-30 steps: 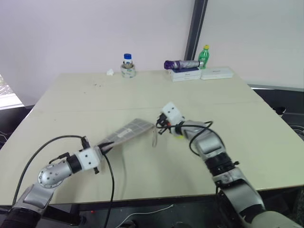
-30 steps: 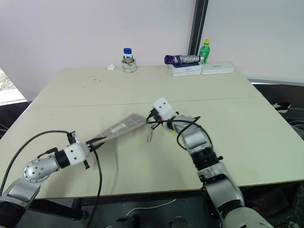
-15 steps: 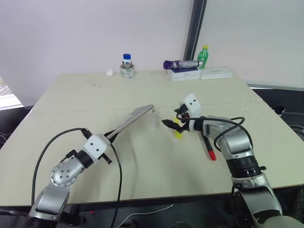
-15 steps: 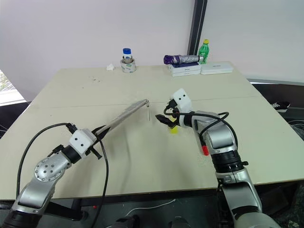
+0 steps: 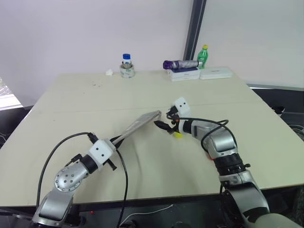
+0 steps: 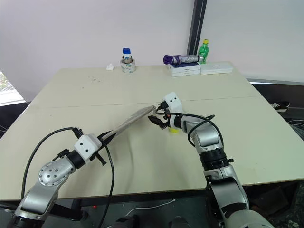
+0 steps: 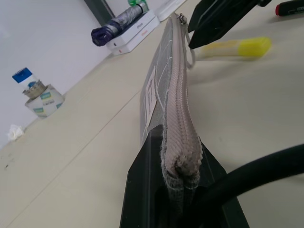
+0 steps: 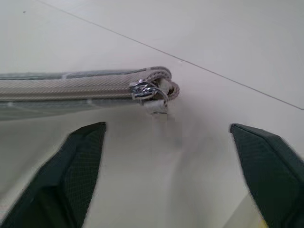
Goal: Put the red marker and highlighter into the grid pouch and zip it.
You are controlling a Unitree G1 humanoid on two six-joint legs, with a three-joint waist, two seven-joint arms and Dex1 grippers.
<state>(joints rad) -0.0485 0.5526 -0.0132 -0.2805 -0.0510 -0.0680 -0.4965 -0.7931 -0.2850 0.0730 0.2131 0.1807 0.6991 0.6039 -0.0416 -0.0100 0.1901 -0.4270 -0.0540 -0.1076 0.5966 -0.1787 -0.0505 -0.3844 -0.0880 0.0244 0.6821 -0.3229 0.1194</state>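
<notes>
Grid pouch [image 5: 140, 124] was held edge-up above the table [image 5: 71, 99], slanting from the left gripper [image 5: 115, 141] at about 7 o'clock of the tabletop up toward the centre, zip edge on top and zip slider with its pull [image 8: 148, 90] at the far end. Left gripper was clamped on the pouch's near end, black fingers [image 7: 142, 190] pressed together on the fabric in the left wrist view, a small white label [image 7: 151, 92] showing on the pouch's side. Right gripper [image 5: 162, 124] sat just beyond the pouch's far tip, toward 3 o'clock of it, fingers [image 8: 76, 166] spread wide apart with nothing between them, the zip end lying ahead of the gap and not touched. Highlighter [image 5: 177, 134] lay flat on the table just beside the right gripper, at about 4 o'clock of the pouch's tip. Red marker [image 7: 290, 6] lay on the table beyond the highlighter, largely hidden by the right arm in the head views. At the table's far edge, near 12 o'clock, stood a blue-capped jar [image 5: 127, 65]; toward 1 o'clock lay a folded purple umbrella [image 5: 180, 64] on white boxes [image 5: 202, 74], with a green bottle [image 5: 203, 56] behind.
</notes>
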